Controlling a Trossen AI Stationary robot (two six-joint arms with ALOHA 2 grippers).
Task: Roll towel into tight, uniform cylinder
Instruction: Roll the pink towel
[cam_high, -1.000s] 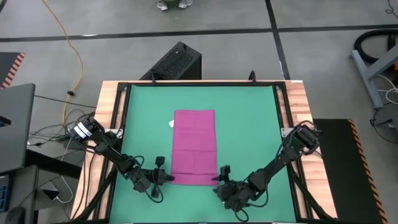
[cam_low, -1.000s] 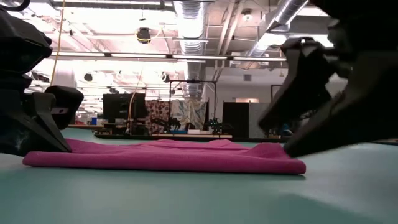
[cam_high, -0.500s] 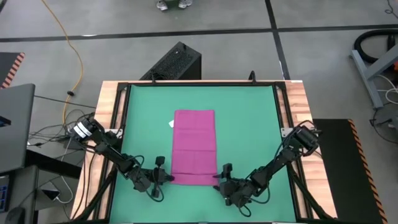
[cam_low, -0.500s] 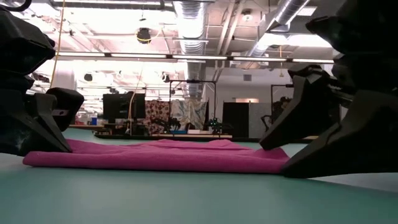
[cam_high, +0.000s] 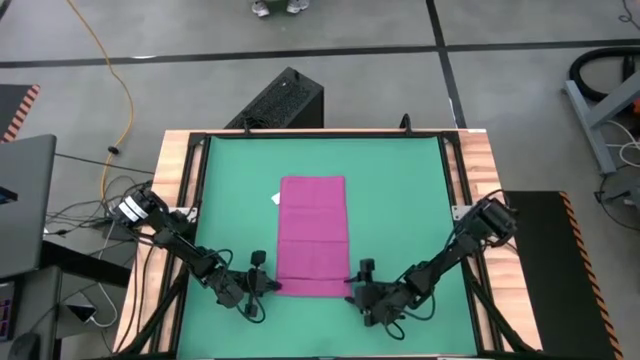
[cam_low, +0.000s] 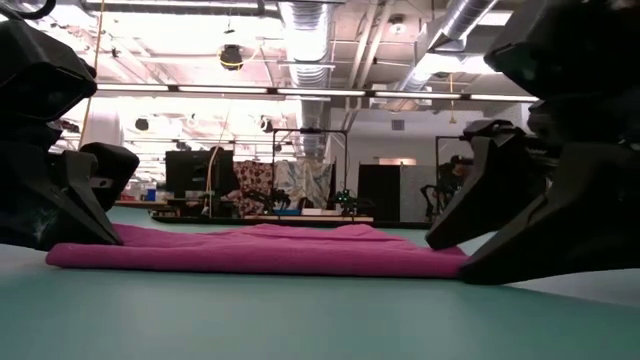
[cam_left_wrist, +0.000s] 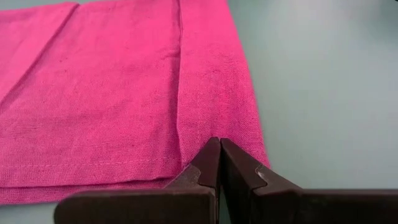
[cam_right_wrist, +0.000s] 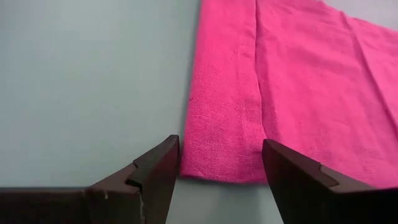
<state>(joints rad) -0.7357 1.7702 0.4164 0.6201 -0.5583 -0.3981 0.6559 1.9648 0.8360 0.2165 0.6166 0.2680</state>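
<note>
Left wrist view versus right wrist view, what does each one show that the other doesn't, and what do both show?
Only the left wrist view shows the left gripper, its fingers pressed shut at a near corner of the towel; whether they pinch cloth is unclear. Only the right wrist view shows the right gripper, wide open, straddling the opposite near corner. Both show the flat, folded pink towel, with a fold line along it, on the green mat.

No text, label, brand, number or sign can be read in any view; the small white tag (cam_high: 275, 198) on the cloth is too small to read.
</note>
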